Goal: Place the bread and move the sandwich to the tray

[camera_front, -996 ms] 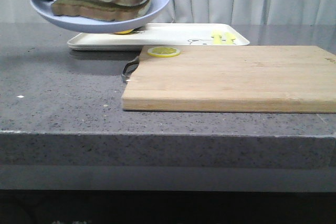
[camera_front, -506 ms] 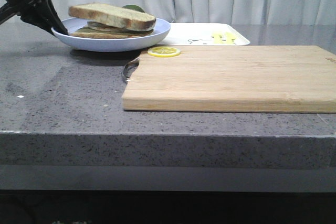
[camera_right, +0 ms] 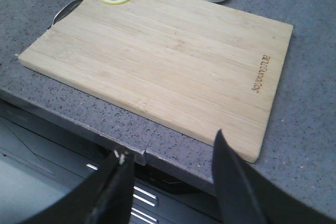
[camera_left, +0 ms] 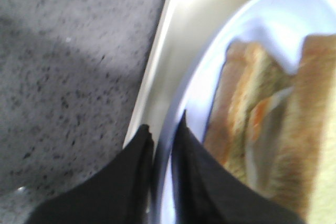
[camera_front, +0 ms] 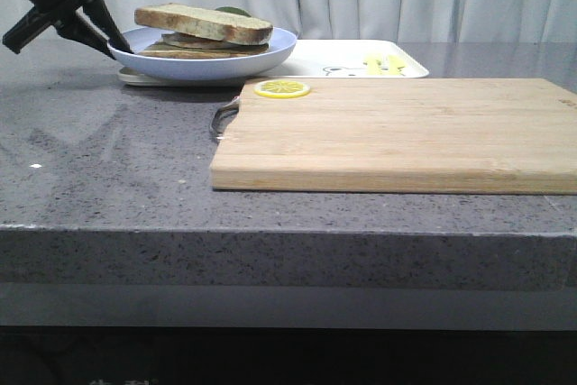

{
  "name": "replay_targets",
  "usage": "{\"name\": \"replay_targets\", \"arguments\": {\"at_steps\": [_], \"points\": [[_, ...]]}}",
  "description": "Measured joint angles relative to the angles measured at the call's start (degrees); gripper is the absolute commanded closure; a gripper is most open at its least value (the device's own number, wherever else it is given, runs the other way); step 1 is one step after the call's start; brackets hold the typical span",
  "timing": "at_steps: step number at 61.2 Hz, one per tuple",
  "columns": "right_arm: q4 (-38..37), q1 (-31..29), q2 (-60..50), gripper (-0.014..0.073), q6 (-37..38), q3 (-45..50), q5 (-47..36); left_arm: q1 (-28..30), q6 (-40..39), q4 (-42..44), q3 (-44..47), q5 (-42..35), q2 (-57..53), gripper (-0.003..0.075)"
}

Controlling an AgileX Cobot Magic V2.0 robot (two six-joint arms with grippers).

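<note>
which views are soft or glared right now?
Left wrist view: blurred throughout, the sandwich and pale blue plate smeared, the left hand a dark mass. Front view: sharp, mild sheen on the countertop. Right wrist view: crisp on the cutting board.

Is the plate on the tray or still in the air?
On the tray: the plate sits tilted on its left end, with the left tool pinching its rim.

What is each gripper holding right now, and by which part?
The left gripper pinches the blue plate by its rim, on the side away from the cutting board. The right gripper is open, holding nothing.
</note>
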Motion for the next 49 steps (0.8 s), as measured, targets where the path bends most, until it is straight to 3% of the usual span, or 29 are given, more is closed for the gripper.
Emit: {"name": "replay_targets", "arguments": {"at_steps": [5, 19, 49], "points": [[0.0, 0.0, 0.0, 0.0219, 0.0, 0.0, 0.0, 0.0, -0.11, -0.51, -0.23, -0.79, 0.0, 0.0406], [0.0, 0.0, 0.0, 0.0219, 0.0, 0.0, 0.0, 0.0, 3.34, 1.0, -0.23, -1.1, -1.57, 0.0403], [0.0, 0.0, 0.0, 0.0219, 0.0, 0.0, 0.1, -4.0, 8.73, 22.11, -0.13, 2.28, -22.62, 0.0403]]}}
